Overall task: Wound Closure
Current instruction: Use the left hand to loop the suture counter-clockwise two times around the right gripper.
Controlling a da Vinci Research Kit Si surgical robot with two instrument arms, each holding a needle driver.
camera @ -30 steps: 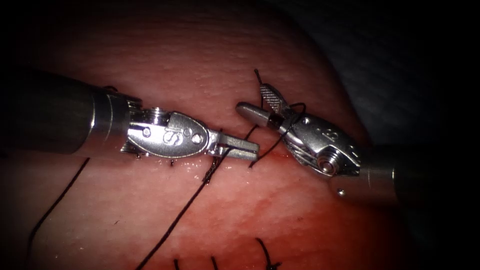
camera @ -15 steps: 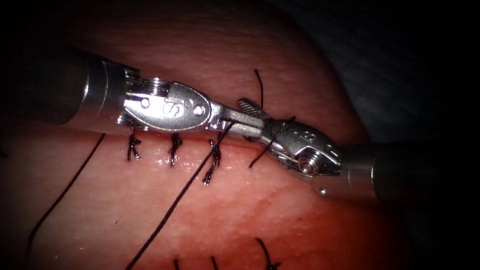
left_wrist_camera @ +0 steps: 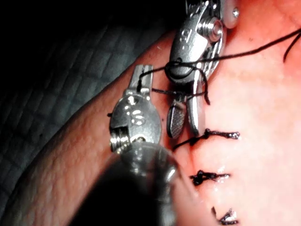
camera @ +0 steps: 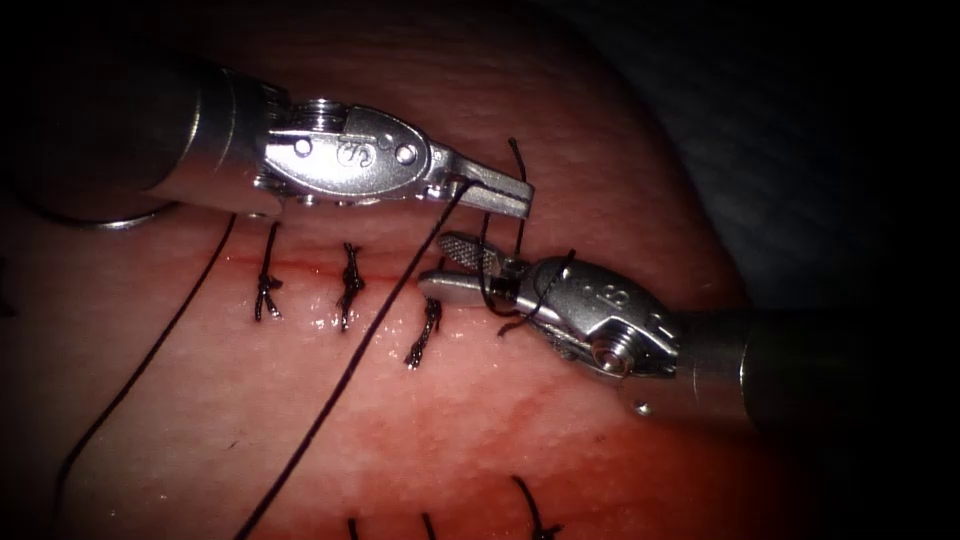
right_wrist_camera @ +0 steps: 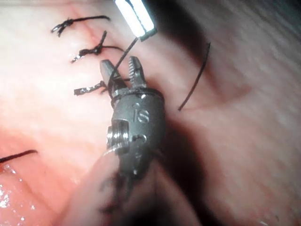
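Three tied knots [camera: 345, 290] already sit across the cut [camera: 300, 268] in the tissue [camera: 500, 420], so much of the closing looks done; its right end looks unfinished. From above, the left hand [camera: 500, 192] is clamped on the thread [camera: 330, 400], which runs down and left. The right hand [camera: 450, 265] sits by the cut with jaws apart, holding nothing, thread looped around it.

Left wrist camera: the right hand [left_wrist_camera: 184, 117] is apart, thread [left_wrist_camera: 254, 49] wrapped behind its jaws.

Right wrist camera: the right hand [right_wrist_camera: 121, 70] gapes near the knots [right_wrist_camera: 89, 51]. I can't spot the needle.
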